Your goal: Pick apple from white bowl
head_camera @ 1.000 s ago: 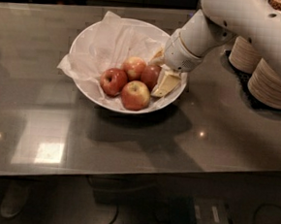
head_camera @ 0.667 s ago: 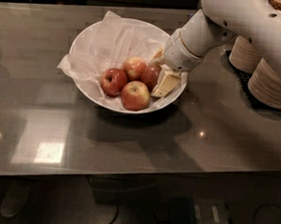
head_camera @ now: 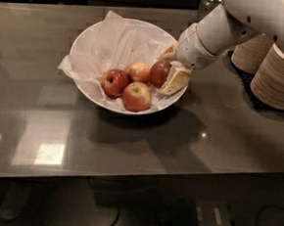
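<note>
The white bowl point(head_camera: 89, 39), lined with crumpled white paper, stands on the grey table and holds several apples. The dark red apple point(head_camera: 159, 72) lies at the bowl's right side. My gripper point(head_camera: 171, 68) reaches in over the right rim, with one finger point(head_camera: 168, 52) behind the apple and the other finger point(head_camera: 175, 82) in front of it. Both fingers press against it, and it still rests low in the bowl. A smaller bright red apple point(head_camera: 115, 82) and two yellow-orange apples point(head_camera: 137, 96) lie to its left.
Stacks of beige disposable bowls point(head_camera: 277, 76) stand close to the right of my arm point(head_camera: 222, 30). The table's front edge point(head_camera: 126, 182) runs along the bottom, with floor and cables below it. Bright light reflections lie on the table's left front.
My arm and gripper have shifted slightly to the right, and the dark red apple has shifted with them. The back yellow-orange apple has shifted slightly to the front right. The other two apples and the bowl have not moved.
</note>
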